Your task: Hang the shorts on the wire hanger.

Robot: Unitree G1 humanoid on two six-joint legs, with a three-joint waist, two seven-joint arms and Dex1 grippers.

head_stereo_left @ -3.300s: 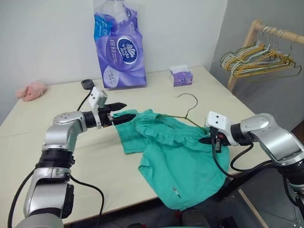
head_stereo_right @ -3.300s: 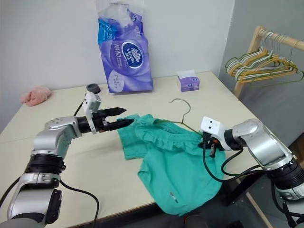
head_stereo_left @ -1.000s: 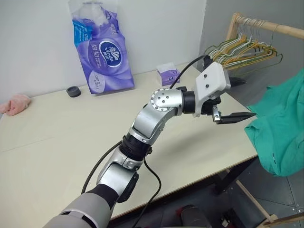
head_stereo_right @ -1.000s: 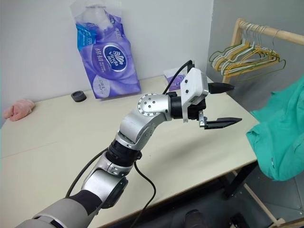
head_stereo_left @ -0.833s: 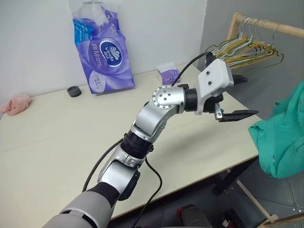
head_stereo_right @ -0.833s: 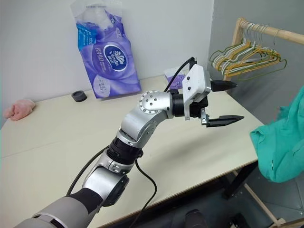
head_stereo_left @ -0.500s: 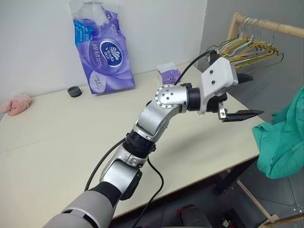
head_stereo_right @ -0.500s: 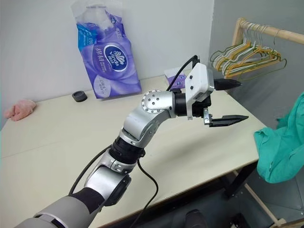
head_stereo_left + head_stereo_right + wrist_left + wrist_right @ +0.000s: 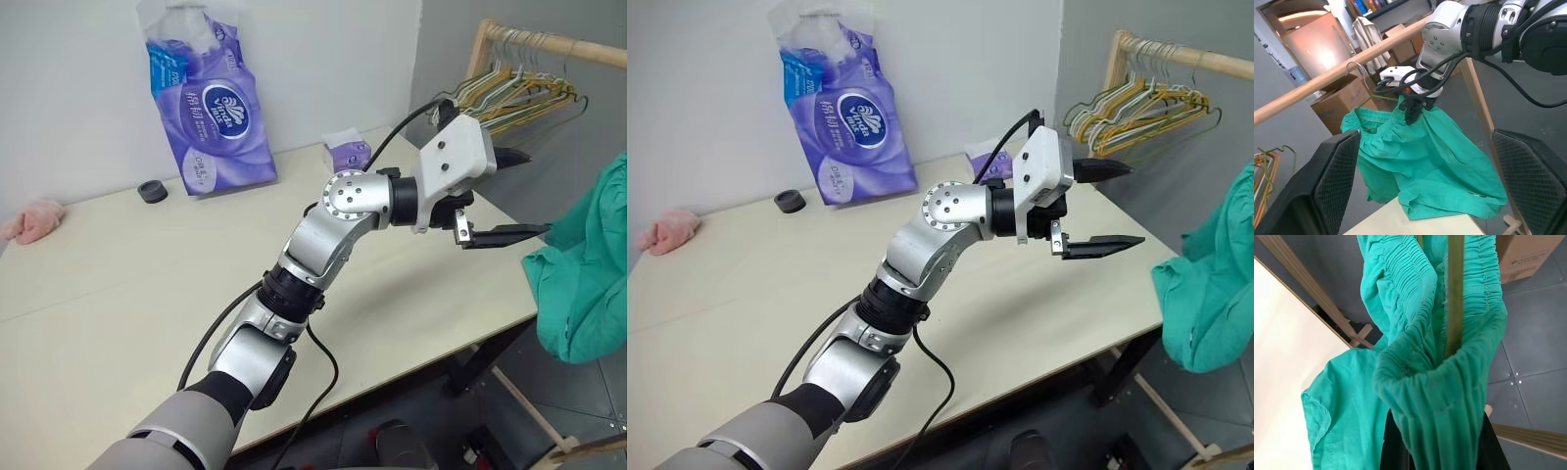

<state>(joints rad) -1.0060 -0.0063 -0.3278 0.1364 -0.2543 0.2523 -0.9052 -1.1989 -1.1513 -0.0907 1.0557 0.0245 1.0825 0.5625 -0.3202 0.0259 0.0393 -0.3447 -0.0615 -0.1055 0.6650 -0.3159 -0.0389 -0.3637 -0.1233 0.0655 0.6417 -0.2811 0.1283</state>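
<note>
The teal-green shorts (image 9: 580,284) hang in the air off the table's right end, below the wooden rail (image 9: 1352,68). My right gripper (image 9: 1412,110) is shut on their gathered waistband, seen from the left wrist. The olive-brown wire hanger (image 9: 1454,293) runs inside the waistband (image 9: 1415,382), and its hook (image 9: 1358,72) stands up by the rail; I cannot tell whether it rests on it. My left gripper (image 9: 517,194) reaches across the table toward the shorts, open and holding nothing, a short way from the fabric.
A purple tissue pack (image 9: 211,108), a small tissue box (image 9: 346,154), a black cap (image 9: 152,190) and a pink cloth (image 9: 32,217) sit along the table's far side. Bunched hangers (image 9: 519,93) crowd the rail behind my left gripper. Cardboard boxes (image 9: 1337,100) stand beyond the rail.
A few seconds ago the shorts and hanger lay on the table; now they hang off its right end. Over the last second the shorts edged slightly right; the left gripper stayed open and in place.
</note>
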